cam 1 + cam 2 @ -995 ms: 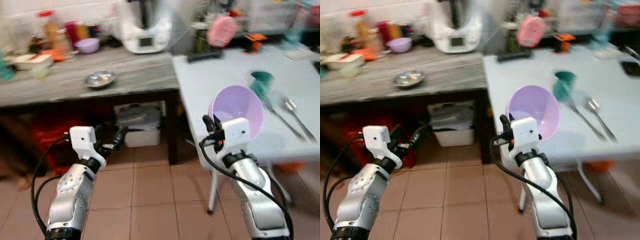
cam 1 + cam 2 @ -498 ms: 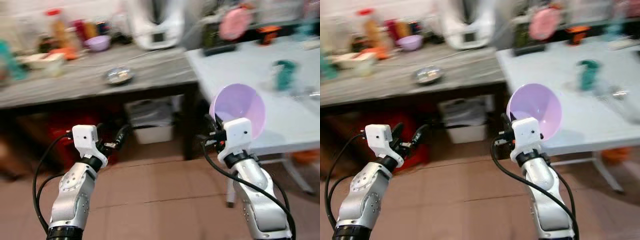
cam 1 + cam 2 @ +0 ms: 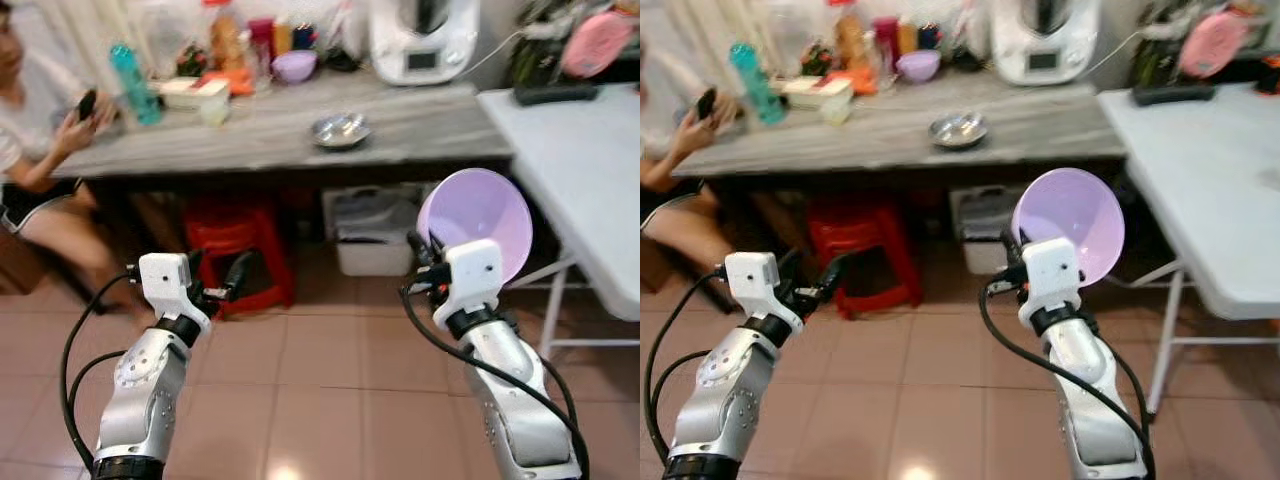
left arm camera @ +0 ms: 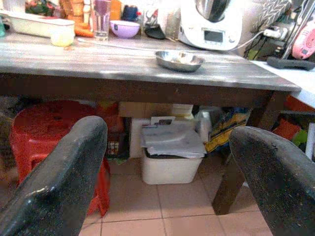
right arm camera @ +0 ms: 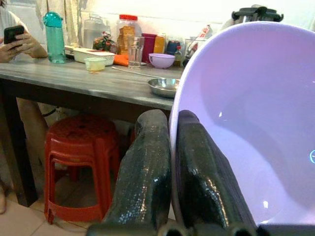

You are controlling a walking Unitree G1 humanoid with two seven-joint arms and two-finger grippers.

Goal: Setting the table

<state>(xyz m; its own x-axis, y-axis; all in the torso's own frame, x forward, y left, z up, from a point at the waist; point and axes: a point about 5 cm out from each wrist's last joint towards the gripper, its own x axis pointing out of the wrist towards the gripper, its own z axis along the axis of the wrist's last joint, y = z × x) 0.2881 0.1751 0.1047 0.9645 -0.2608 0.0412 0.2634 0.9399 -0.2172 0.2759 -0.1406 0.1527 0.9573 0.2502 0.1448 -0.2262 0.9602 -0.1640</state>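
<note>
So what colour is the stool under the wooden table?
Red. The stool shows best in the right wrist view.

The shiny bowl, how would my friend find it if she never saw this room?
Look at the long grey wooden counter against the wall. Near its right end, in front of the white kitchen machine, sits the metal bowl by itself. It is silver and shiny, unlike the small purple bowl further back among the bottles.
</note>
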